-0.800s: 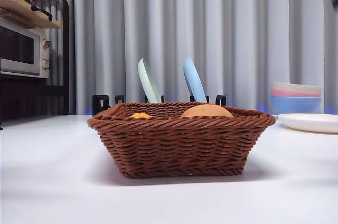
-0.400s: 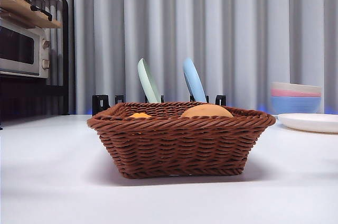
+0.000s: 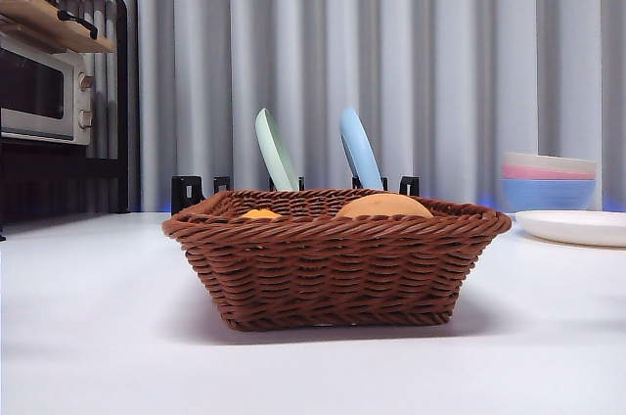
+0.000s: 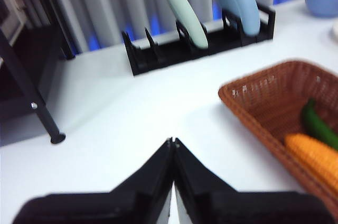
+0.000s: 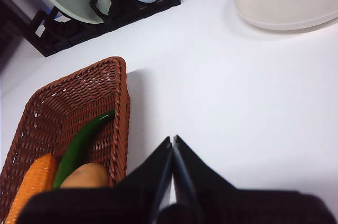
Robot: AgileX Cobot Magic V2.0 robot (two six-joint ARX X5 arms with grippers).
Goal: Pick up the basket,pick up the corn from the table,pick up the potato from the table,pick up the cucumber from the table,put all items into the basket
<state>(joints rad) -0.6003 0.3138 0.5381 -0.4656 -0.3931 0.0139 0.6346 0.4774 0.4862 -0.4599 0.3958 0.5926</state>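
Observation:
The brown wicker basket (image 3: 333, 258) stands on the white table (image 3: 98, 337) at the middle of the front view. Inside it lie the corn (image 5: 31, 184), the green cucumber (image 5: 79, 147) and the tan potato (image 5: 87, 176); the potato (image 3: 383, 206) and a bit of corn (image 3: 260, 213) peek over the rim. My left gripper (image 4: 172, 142) is shut and holds nothing, above the table beside the basket (image 4: 264, 102), where corn (image 4: 317, 155) and cucumber (image 4: 319, 123) show. My right gripper (image 5: 172, 142) is shut and holds nothing, over bare table beside the basket (image 5: 68, 113).
A black dish rack (image 3: 293, 185) holds a green plate (image 3: 276, 149) and a blue plate (image 3: 359, 148) behind the basket. Stacked bowls (image 3: 548, 180) and a white plate (image 3: 572, 227) sit at the right. A microwave (image 3: 44, 87) on a black stand is at the left.
A dark tip at the front view's top right corner one second ago is gone. The basket and its contents have not moved.

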